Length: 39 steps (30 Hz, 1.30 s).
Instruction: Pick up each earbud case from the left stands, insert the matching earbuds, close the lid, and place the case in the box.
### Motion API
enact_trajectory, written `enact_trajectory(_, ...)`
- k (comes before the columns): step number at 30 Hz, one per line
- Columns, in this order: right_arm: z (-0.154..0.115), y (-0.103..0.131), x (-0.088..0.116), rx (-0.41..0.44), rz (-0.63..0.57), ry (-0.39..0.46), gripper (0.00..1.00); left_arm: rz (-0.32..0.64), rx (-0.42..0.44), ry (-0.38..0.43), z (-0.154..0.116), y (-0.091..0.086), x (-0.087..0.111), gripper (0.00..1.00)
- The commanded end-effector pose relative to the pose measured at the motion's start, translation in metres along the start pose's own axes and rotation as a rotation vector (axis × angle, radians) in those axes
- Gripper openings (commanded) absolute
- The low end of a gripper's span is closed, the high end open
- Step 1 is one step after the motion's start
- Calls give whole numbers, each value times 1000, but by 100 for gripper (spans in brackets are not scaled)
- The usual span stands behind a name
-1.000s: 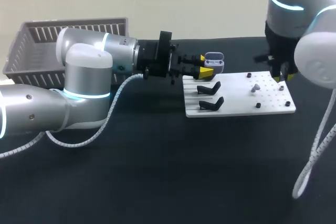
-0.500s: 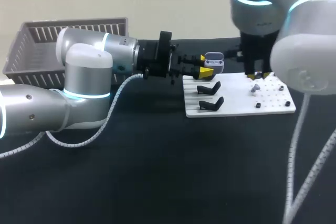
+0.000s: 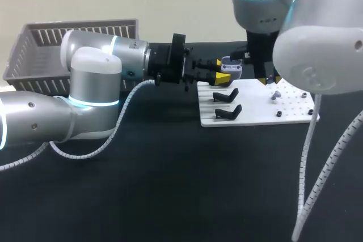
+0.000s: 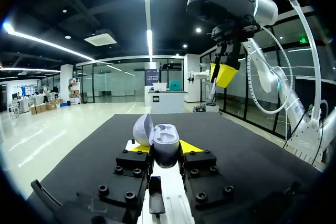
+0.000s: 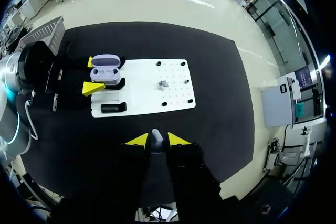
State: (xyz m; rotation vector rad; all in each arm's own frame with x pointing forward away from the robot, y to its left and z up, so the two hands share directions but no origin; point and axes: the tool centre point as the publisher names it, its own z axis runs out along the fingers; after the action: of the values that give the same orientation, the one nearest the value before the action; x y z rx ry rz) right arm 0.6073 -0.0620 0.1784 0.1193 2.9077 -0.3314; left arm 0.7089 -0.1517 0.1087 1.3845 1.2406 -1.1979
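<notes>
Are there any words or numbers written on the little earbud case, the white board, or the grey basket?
None: no words, numbers or signs show on the open pale-purple earbud case, the white pegboard, or the grey slatted plastic basket.

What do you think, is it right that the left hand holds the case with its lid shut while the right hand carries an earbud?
Not quite: the lid is open. The left wrist view shows the case in the left hand with its lid tipped back. The right hand does carry an earbud.
</notes>
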Motion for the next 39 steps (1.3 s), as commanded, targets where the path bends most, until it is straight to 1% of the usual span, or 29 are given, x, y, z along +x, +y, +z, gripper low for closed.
enact_trajectory(1, -1, 5, 0, -9, 21, 8, 0, 0, 0, -1, 0, 0, 1, 0)
enact_trajectory(3, -3, 14, -1, 2, 69, 50, 0, 0, 0, -1, 0, 0, 1, 0)
enact_trajectory(6, -8, 18, -5, 20, 185, 105, 0, 0, 0, -1, 0, 0, 1, 0)
enact_trajectory(9, -12, 21, -6, 21, 265, 159, 0, 0, 0, -1, 0, 0, 1, 0)
enact_trajectory(12, -14, 23, -7, 13, 301, 204, 0, 0, 0, -1, 0, 0, 1, 0)
enact_trajectory(16, -12, 28, -12, 7, 322, 232, 0, 0, 0, -1, 0, 0, 1, 0)
enact_trajectory(22, -12, 36, -19, 3, 333, 264, 0, 0, 0, -1, 0, 0, 1, 0)
enact_trajectory(26, -10, 41, -27, 20, 350, 276, 0, 0, 0, -1, 0, 0, 1, 0)
enact_trajectory(31, -7, 45, -36, 52, 386, 257, 0, 0, 0, -1, 0, 0, 1, 0)
enact_trajectory(39, -7, 45, -36, 52, 386, 257, 0, 0, 0, -1, 0, 0, 1, 0)
